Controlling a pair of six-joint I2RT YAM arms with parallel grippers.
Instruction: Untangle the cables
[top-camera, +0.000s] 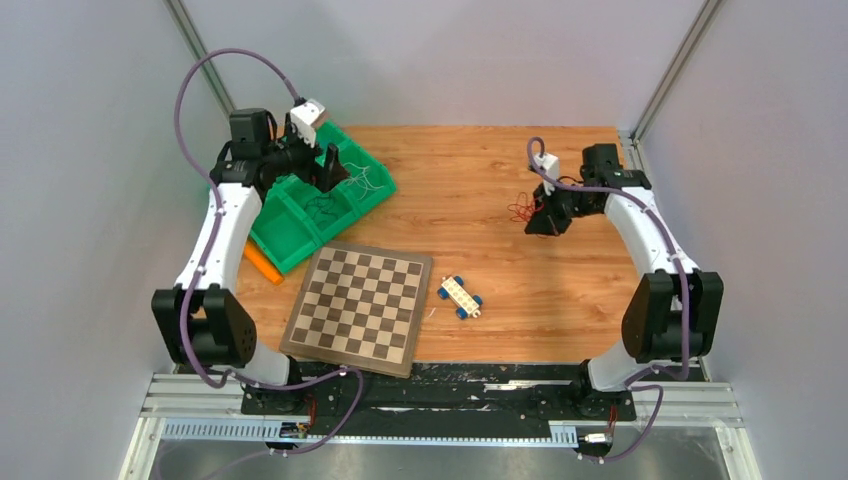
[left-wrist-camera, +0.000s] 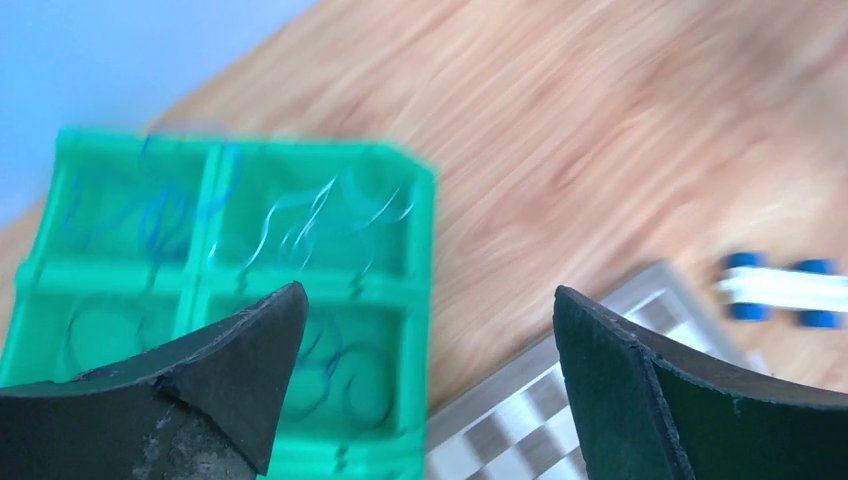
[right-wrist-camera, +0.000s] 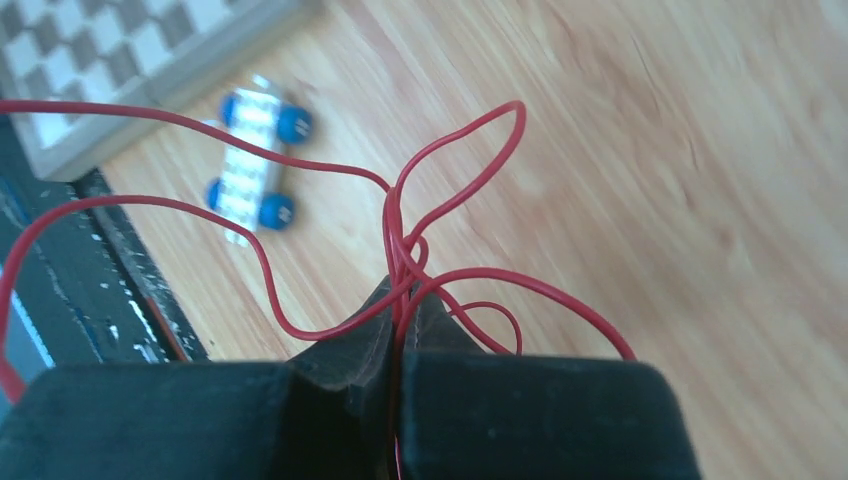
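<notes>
Wooden table (top-camera: 560, 290), right jaws pinching red cables (right-wrist-camera: 398, 225)

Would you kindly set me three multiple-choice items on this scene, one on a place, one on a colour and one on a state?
1. Where does the toy car lie?
A. On the table, beside the chessboard
B. On top of the chessboard
C. Against the far wall

2. What colour is the cable in the right gripper?
A. Blue
B. Yellow
C. Red

3. How is the left gripper?
A. Shut on a cable
B. Open and empty
C. Shut on the toy car

Answers:
1 A: the toy car rests on bare wood just right of the chessboard.
2 C: red loops run out from the shut right gripper.
3 B: the left gripper stands wide apart and holds nothing.
</notes>
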